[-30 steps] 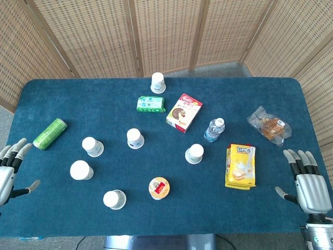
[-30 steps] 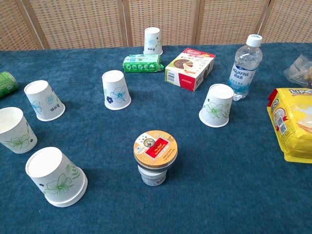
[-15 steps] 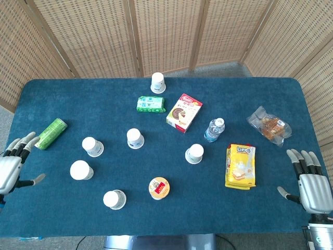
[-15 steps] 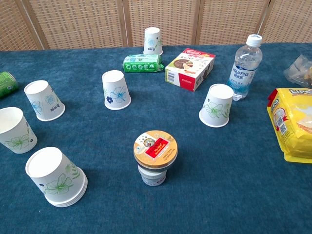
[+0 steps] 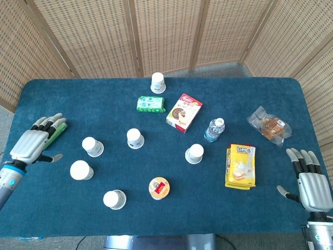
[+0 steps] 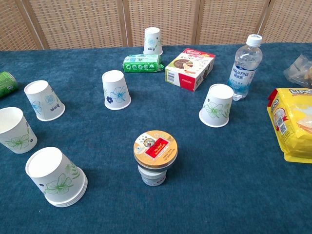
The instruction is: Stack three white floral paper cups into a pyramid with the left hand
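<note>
left hand (image 5: 35,144) spread and empty by green can (image 5: 57,131), right hand (image 5: 311,183) likewise, both only in head view

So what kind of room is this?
Probably a robot test room, not a home: a table under blue cloth, woven screens all round it, and cups and snacks laid out for practice.

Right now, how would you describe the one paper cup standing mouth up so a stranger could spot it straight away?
Start at the blue cloth-covered table and go to its left side, where three white floral paper cups cluster near the robot's left hand. The cup you want is the middle one of that cluster in the chest view, with green flowers. It alone stands open mouth up; every other cup is upside down.
</note>
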Tool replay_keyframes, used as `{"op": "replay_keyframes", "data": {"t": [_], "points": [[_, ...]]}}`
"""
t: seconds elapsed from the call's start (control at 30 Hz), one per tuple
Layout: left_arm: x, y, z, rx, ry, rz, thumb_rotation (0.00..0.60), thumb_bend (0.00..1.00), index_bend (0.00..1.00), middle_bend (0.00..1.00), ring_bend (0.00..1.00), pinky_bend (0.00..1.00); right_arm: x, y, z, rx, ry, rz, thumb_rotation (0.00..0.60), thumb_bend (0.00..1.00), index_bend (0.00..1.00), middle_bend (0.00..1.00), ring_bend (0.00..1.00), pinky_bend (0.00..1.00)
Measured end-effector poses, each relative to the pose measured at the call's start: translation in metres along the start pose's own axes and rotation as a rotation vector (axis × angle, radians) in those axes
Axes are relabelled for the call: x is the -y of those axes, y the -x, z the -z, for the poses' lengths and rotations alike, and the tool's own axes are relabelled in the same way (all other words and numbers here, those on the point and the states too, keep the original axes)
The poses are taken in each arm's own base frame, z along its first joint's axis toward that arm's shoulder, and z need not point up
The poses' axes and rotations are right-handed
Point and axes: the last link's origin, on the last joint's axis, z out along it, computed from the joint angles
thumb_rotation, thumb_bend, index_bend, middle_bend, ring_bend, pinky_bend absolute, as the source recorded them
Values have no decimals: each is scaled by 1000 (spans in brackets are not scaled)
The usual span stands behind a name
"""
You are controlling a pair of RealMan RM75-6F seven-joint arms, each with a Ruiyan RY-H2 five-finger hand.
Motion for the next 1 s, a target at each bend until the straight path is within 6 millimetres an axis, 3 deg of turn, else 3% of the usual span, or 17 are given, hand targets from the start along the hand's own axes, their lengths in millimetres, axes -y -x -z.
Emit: {"op": "replay_keyframes", "data": {"t": [0.37, 0.67, 1.0], "points": [[-25, 13, -40, 115, -15, -138, 600, 235, 0, 0, 0, 0, -3, -3, -1, -8, 16, -11, 600, 0, 0, 0, 0, 0], [-42, 39, -59, 194, -39, -154, 600, 235, 0, 0, 0, 0, -5, -3, -2, -8, 22, -9, 600, 0, 0, 0, 0, 0], [-58, 52, -79, 225, -76, -147, 600, 235, 0, 0, 0, 28, -7, -3, -3, -7, 32, -12, 600, 0, 0, 0, 0, 0]]}}
